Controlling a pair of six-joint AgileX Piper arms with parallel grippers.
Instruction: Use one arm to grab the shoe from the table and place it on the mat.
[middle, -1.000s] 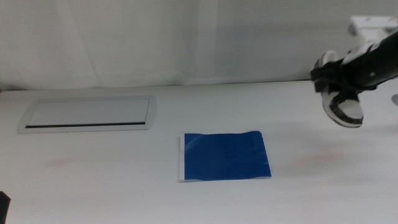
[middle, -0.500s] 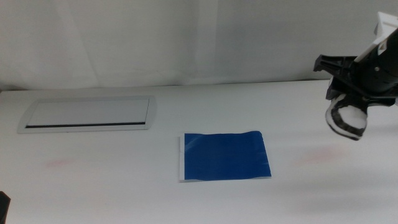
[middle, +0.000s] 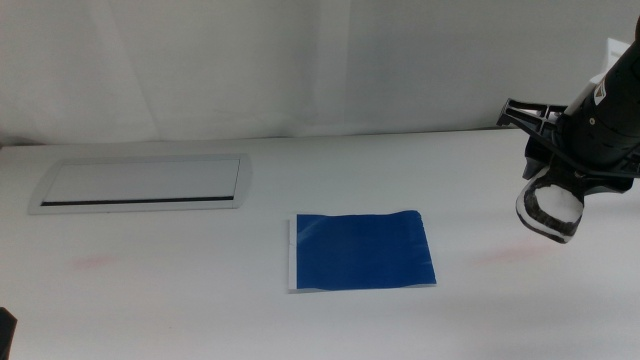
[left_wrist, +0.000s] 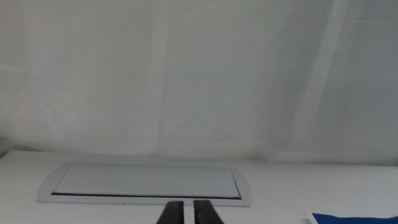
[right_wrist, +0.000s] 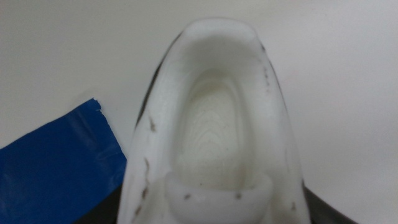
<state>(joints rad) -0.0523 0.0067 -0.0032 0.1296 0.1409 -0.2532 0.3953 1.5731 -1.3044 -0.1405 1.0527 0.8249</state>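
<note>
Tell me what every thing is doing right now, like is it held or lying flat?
shoe: held up in the air, off the table, to the right of the mat.
right gripper: shut on the shoe, at the right side.
mat: lying flat on the table, nothing on it.
table: white, bears the mat.
grey panel: lying flush in the table.
left gripper: waiting, jaws nearly together, holds nothing.

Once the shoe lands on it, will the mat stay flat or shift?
The mat looks thin and floppy: its far edge is wavy, so it may wrinkle. It probably slides easily on the smooth table. The right gripper holds the shoe aloft; a gentle set-down seems safer.
</note>
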